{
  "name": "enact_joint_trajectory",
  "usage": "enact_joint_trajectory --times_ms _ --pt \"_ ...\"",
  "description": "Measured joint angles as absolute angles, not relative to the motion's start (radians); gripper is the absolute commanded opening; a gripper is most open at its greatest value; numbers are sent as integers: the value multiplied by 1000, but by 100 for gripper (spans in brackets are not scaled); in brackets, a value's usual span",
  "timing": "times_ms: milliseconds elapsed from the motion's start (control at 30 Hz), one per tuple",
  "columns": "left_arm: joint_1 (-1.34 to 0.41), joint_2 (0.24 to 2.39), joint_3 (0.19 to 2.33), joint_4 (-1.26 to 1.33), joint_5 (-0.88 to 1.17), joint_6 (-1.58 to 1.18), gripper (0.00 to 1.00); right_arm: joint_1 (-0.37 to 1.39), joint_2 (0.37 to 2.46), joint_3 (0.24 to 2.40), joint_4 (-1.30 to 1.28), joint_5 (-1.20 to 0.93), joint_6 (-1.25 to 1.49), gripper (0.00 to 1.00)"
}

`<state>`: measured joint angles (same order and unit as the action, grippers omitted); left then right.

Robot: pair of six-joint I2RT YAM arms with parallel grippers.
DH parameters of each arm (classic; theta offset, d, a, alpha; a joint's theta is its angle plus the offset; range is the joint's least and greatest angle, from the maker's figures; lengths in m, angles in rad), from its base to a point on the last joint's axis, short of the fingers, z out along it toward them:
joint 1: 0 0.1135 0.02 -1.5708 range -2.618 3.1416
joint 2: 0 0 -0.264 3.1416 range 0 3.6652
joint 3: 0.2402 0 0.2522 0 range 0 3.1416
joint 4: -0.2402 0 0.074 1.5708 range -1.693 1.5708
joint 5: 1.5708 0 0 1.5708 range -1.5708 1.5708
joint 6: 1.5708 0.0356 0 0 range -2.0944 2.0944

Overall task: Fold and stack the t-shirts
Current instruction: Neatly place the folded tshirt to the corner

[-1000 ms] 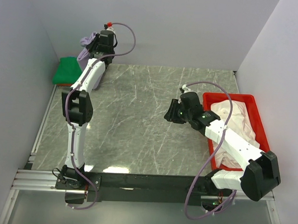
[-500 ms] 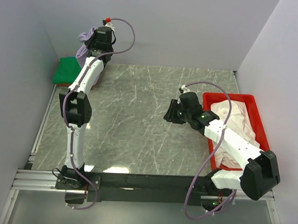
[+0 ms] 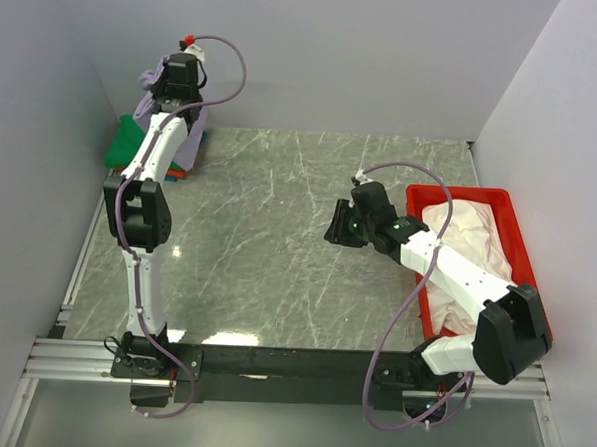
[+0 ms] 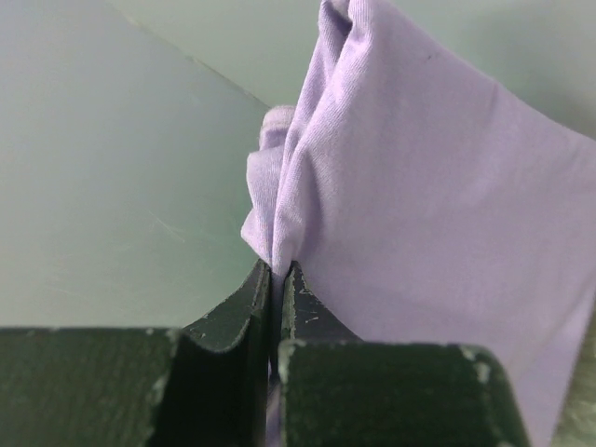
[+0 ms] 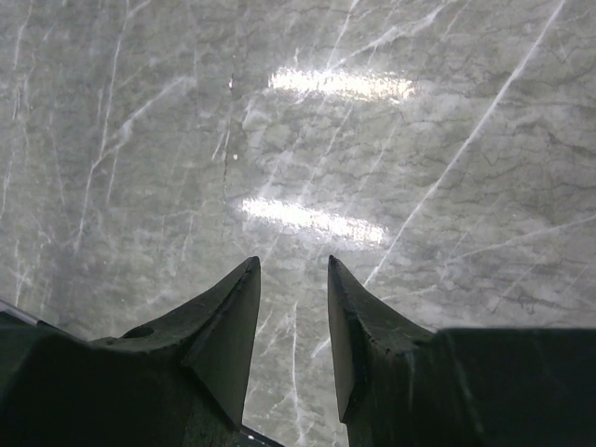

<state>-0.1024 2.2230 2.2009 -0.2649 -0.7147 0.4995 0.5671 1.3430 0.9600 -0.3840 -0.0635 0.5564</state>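
The lavender t-shirt (image 3: 186,143) was off the bench (image 3: 267,252) at the far-left corner, pinched by the left end effector (image 4: 277,270), whose jaws were closed tight on a gathered fold of the cloth. From that grip the shirt hung bunched rather than spread. In the top view its long axis ran from the end effector, up by the back wall, down and slightly rightward to the bench's far edge. In the left wrist view the cloth fanned up and to the right of the jaws, so which end was collar and which hem could not be told. Just beside the hanging cloth, in the corner itself, lay a green t-shirt (image 3: 119,144), and a sliver of orange-red cloth (image 3: 174,173) showed under the lavender's lower end. The side wall and back wall stood close around the raised arm. Well apart, near the bench's middle, the right end effector (image 5: 291,261) pointed down at bare marbled surface, its jaws apart and holding nothing. Beyond it on the right side sat a red tray (image 3: 480,192) with a pale pinkish-white t-shirt (image 3: 473,238) crumpled inside.
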Motion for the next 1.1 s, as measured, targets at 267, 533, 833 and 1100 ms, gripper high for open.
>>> enact_joint_trajectory --times_ms 267,533,833,1100 --pt "3 2222 2131 -243 -628 443 1 572 1442 1006 -384 -63 557 41" --pt "105 2276 2138 -170 -573 381 31 584 1559 1074 -386 -65 556 42" --pt "134 2362 2145 -150 -509 217 99 609 1596 1099 -381 -71 556 45" --pt "124 2180 1929 -69 -369 -7 99 609 1520 1062 -360 -63 556 47"
